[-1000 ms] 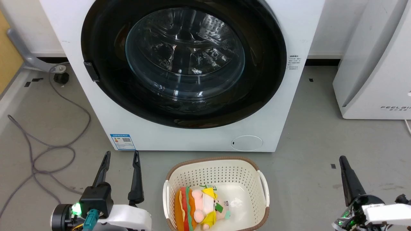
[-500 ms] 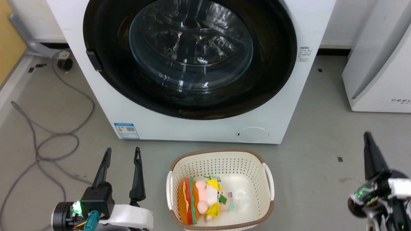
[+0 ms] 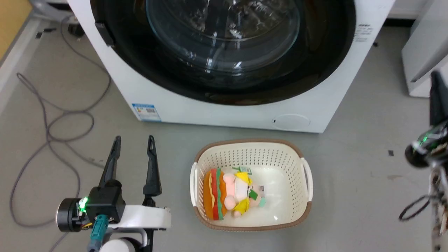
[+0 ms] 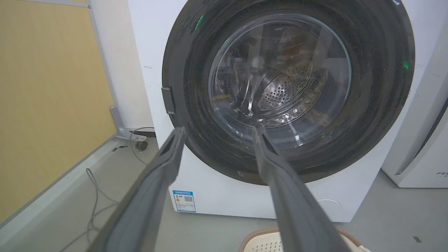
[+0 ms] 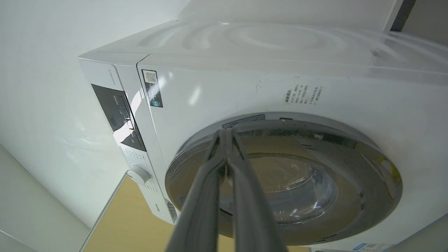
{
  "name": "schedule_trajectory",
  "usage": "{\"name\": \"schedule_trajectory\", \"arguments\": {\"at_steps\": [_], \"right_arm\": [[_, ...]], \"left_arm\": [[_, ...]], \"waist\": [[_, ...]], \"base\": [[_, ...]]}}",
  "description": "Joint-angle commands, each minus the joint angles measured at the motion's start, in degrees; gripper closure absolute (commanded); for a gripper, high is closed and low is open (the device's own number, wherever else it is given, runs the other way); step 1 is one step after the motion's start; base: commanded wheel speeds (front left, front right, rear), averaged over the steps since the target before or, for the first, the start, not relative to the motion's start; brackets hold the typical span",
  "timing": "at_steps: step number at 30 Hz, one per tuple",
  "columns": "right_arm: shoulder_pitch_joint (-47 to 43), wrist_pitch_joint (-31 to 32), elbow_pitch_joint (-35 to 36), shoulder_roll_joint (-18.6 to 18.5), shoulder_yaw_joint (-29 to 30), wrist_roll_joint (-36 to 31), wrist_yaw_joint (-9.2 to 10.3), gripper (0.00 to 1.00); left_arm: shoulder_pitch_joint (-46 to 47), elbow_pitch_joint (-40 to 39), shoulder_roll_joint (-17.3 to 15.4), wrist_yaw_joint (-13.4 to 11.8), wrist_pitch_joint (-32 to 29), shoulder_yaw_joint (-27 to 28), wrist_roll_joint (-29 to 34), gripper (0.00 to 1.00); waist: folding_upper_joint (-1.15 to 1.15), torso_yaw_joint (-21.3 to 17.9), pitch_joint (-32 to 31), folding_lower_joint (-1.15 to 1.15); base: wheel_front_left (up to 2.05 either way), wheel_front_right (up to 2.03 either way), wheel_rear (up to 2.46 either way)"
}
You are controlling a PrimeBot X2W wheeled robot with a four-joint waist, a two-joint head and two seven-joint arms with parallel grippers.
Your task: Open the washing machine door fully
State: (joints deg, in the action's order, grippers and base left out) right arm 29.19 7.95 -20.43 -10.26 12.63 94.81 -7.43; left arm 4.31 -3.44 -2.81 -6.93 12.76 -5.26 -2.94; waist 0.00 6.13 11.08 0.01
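Facing slightly open washing machine door (image 3: pixel 315 63), far behind basket (image 3: pixel 245 141) | probably stiff, heavy, glossy-slippery, glass fragile; pull at rim edge, probably right | left fingers (image 3: pixel 111 161) spread, right fingers (image 5: pixel 208 182) pressed together, both empty

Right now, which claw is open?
The left claw: its two fingers stand wide apart. The right claw has its fingertips pressed together, holding nothing.

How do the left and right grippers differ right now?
The left gripper is open, fingers well apart; the right gripper is shut, tips together. The left gripper aims low on the door, the right gripper at its rim. Both are empty.
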Motion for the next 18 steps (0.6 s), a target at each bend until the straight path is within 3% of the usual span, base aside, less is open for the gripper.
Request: {"name": "schedule_trajectory", "arguments": {"at_steps": [1,11,18], "right_arm": [[2.3,0.2,-1.1,-0.9,0.1,1.7,-0.05,1.00],[20.1,1.3,-13.8,-7.4,-4.7,1.3,-0.06,1.00],[26.5,2.0,-19.0,-9.0,-9.7,-3.2,-0.06,1.00]], "left_arm": [[1.1,-0.3,-0.1,-0.3,0.5,-0.3,-0.3,0.00],[5.6,-1.0,-0.1,-2.1,2.0,-2.7,-1.7,0.00],[6.8,-1.1,-0.1,-2.6,2.2,-3.3,-2.2,0.00]], "waist": [[0.00,0.9,1.4,-0.01],[0.00,4.2,7.9,-0.01],[0.00,5.5,9.7,-0.01]], "base": [[0.00,0.00,0.00],[0.00,0.00,0.00],[0.00,0.00,0.00]]}}
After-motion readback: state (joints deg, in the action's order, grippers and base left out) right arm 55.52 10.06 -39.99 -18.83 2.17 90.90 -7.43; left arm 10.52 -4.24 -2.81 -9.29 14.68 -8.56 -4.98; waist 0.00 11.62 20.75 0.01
